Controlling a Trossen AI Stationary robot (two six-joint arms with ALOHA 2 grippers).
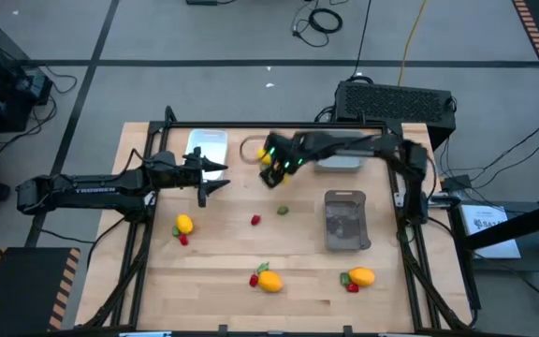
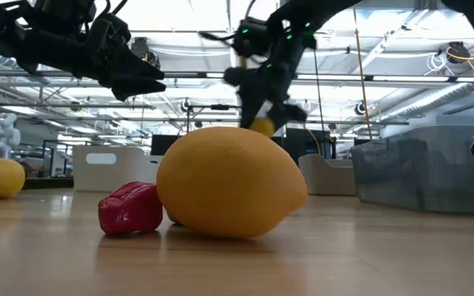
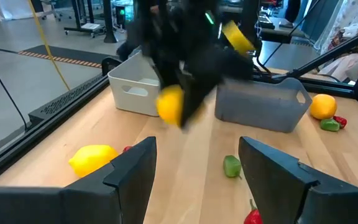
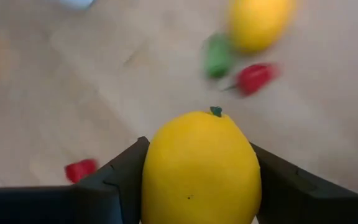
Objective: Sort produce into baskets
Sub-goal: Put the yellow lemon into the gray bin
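Observation:
My right gripper (image 1: 271,167) is shut on a yellow lemon (image 4: 201,168), held above the table between the white basket (image 1: 209,145) and the pale grey basket (image 1: 342,163). The gripper and lemon also show in the left wrist view (image 3: 171,104) and the low view (image 2: 262,126). My left gripper (image 1: 211,180) hangs open and empty by the white basket, its fingers (image 3: 129,177) pointing toward the right gripper. The darker grey basket (image 1: 346,221) stands at the right. Loose lemons (image 1: 184,224), red pieces (image 1: 255,220) and a green piece (image 1: 283,210) lie on the table. My right gripper pinches the lemon by its two opposite sides (image 4: 154,174) between its two fingers. The lemon's green stem end (image 4: 215,111) points away from the wrist, past the fingertips. The fingers point down at a slant, and the lemon is lifted clear of the table.
Two lemons with red and green pieces beside them lie near the front edge (image 1: 269,280) (image 1: 361,276). A tan cable loop on my right arm shows beside the white basket. A black box (image 1: 396,101) stands behind the table's far edge. Bare wood shows in the middle.

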